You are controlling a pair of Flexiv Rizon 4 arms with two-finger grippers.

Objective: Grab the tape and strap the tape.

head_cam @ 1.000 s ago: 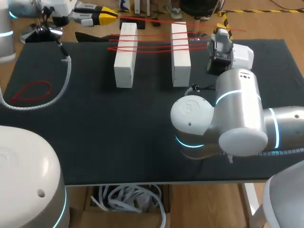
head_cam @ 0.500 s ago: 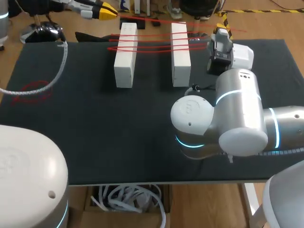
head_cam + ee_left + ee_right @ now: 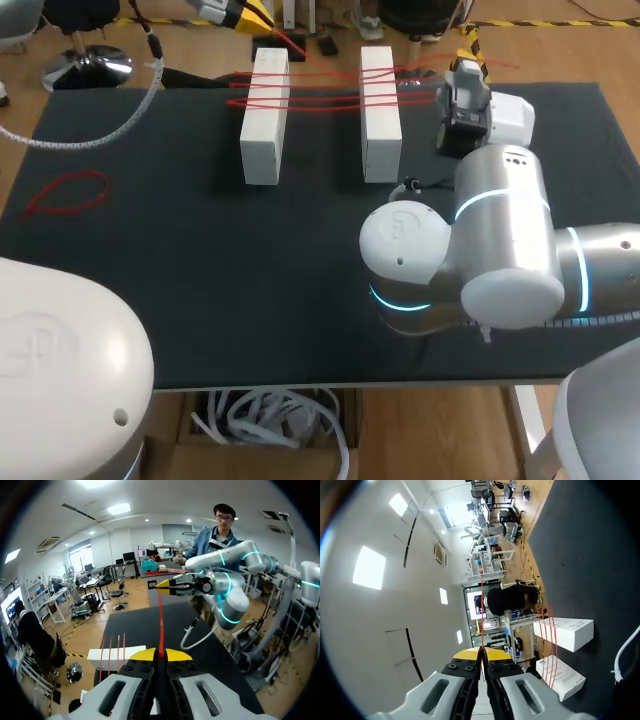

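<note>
Left end effector (image 3: 160,654) and right end effector (image 3: 481,653) each pinch the thin red tape strand (image 3: 160,622), hanging slack in a curve. Two matte white rectangular blocks (image 3: 265,115) nearby.

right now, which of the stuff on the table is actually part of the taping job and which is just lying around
Part of the job:
red tape, hanging slack between the grippers
left gripper and right gripper, each shut on it
left white block and right white block, red strands across them

Just lying about:
red loop, loose on the black mat, apart from the blocks
</note>
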